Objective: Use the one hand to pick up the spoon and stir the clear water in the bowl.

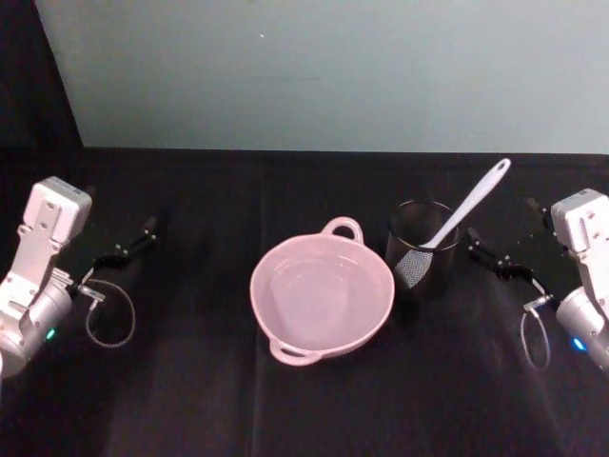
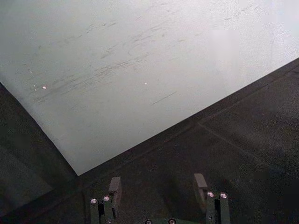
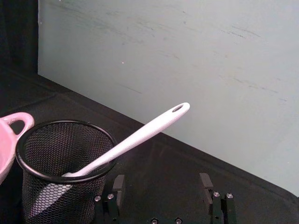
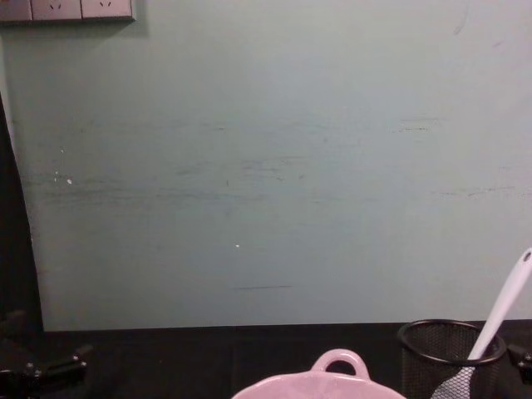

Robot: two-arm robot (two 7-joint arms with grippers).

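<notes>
Your right gripper (image 3: pixel 161 183) is wide open and empty, near the mesh cup (image 1: pixel 411 271) holding the spoon (image 1: pixel 466 211).

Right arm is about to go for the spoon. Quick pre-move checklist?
1. Right tool open, nothing between the jaws: ok.
2. Spoon graspable: ok, head down in the mesh cup, handle leaning out above the rim.
3. Right tool near the spoon: ok, beside the cup, not touching it.
4. Bowl upright, left of the cup: ok.
5. Water in the bowl: cannot tell.
6. Left tool open, far left of the bowl, out of the way: ok.
</notes>
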